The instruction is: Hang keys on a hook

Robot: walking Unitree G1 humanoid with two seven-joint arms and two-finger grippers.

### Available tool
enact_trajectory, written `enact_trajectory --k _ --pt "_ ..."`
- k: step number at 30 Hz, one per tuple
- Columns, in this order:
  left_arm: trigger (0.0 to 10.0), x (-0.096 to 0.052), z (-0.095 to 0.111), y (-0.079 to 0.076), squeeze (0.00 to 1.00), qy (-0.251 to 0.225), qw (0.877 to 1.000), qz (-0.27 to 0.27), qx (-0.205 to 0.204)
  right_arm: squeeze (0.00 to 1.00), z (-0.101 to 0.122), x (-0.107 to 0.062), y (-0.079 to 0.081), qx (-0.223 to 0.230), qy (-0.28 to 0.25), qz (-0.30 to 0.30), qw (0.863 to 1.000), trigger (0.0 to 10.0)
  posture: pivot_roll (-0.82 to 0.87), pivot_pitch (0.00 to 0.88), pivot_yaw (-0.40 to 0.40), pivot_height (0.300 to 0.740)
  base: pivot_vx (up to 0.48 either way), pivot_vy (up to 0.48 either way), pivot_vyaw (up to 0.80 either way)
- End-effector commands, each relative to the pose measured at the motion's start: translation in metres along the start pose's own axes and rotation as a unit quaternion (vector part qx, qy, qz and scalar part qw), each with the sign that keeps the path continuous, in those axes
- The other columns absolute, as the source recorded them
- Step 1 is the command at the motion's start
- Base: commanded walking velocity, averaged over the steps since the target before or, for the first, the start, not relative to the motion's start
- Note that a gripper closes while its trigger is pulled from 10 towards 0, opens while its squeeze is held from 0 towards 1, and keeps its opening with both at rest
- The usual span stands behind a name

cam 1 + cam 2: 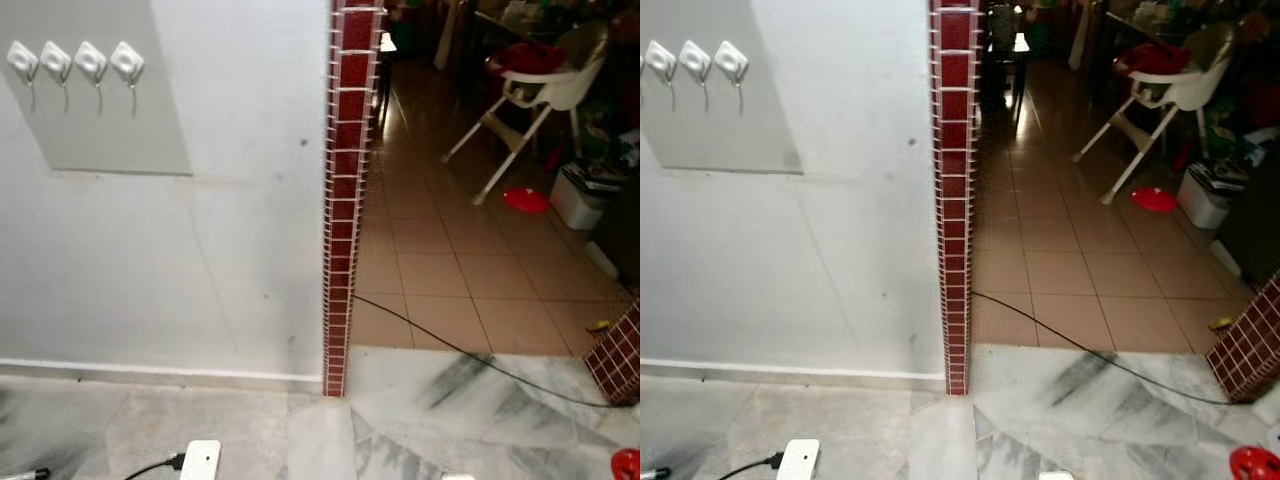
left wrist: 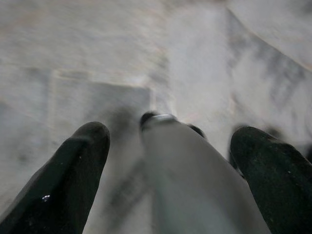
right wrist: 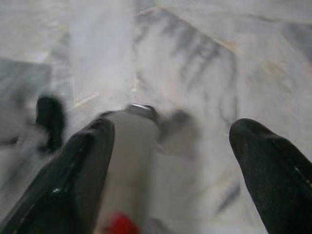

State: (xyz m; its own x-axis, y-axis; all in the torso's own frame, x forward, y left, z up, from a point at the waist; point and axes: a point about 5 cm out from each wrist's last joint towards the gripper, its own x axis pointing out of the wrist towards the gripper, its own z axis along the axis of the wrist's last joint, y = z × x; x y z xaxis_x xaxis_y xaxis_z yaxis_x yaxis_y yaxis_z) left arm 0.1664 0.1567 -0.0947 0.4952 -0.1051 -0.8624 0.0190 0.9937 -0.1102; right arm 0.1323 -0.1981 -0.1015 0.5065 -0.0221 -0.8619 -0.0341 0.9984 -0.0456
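Hooks: you see four white wall hooks in a row on the grey wall panel, left of the red-tiled pillar edge. Both arms hang over the marble floor; the left claw and right claw each have fingers spread apart, gripping nothing. You cannot tell where the keys are.

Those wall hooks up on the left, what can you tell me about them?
The hooks are four small white pads, plastic by the look of them, set side by side in a level row on a grey panel of the white wall. A thin metal hook hangs down from each pad. All four are bare; nothing hangs on them or touches them.
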Motion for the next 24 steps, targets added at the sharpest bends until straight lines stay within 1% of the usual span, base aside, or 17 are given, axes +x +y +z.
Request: enact_trajectory --k 1,7,11,24 --pt "10.0 -0.0006 0.0055 0.0078 0.00 -0.006 1.000 0.011 0.005 0.00 0.0000 0.0005 0.0040 0.003 0.001 0.005 1.000 10.0 -0.03 0.000 0.008 0.740 -0.307 0.000 0.00" --pt "10.0 -0.0006 0.0060 0.0079 0.00 -0.007 1.000 0.011 0.005 0.00 -0.0004 0.0004 0.0041 0.004 0.001 0.005 1.000 10.0 -0.03 0.000 0.008 0.740 -0.281 0.000 0.00" --pt "10.0 -0.0007 0.0072 0.0086 0.00 -0.012 1.000 0.011 0.011 0.00 -0.0011 0.0002 0.0040 0.005 0.002 0.005 1.000 10.0 -0.04 0.000 0.010 0.740 0.000 0.000 0.00" --pt "10.0 -0.0008 0.0089 0.0096 0.00 -0.015 1.000 0.010 0.009 0.00 0.0000 0.0005 0.0050 0.004 0.001 0.008 1.000 10.0 -0.03 0.000 0.011 0.740 0.000 0.000 0.00"
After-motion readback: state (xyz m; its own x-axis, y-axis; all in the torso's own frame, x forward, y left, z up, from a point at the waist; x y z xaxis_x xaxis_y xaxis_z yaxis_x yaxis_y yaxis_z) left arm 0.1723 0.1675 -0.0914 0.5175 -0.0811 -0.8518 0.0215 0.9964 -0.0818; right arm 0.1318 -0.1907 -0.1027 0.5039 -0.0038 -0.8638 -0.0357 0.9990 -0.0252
